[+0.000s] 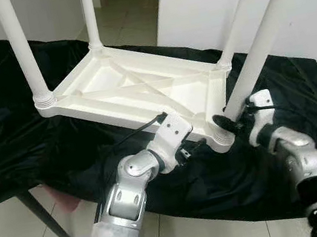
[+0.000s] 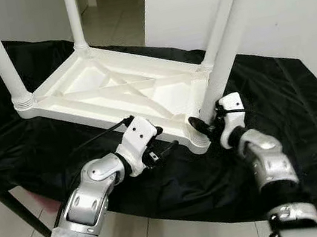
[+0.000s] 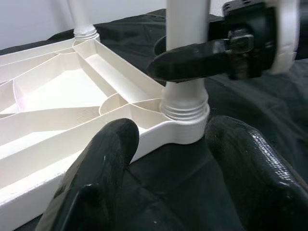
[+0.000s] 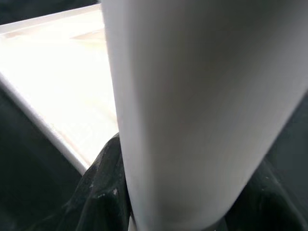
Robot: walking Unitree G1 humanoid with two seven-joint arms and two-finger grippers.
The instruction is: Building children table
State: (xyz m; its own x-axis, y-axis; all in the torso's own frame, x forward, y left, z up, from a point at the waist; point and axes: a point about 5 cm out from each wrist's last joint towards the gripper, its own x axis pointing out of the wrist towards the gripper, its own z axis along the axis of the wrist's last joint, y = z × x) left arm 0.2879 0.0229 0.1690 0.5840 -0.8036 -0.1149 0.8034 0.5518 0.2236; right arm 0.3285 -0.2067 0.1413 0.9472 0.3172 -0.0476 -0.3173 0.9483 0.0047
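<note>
You see a big black cloth spread over a dark-legged stand, with pale floor tiles beyond it at 12 o'clock. On the cloth lies the white plastic child's table top, flipped upside down so its ribbed underside faces up. It fills the middle of your head view. Four white round plastic legs stand up from its corners: one at 9 o'clock, one at 12 o'clock, one at 2 o'clock, and the nearest leg at the corner close to you, at about 4 o'clock.

Your right gripper is clenched around that nearest leg, just above its threaded base. In the left wrist view, a black finger presses on the leg.

Your left gripper is spread apart with nothing in it. It sits low, just beside that same corner, at about 6 o'clock.
</note>
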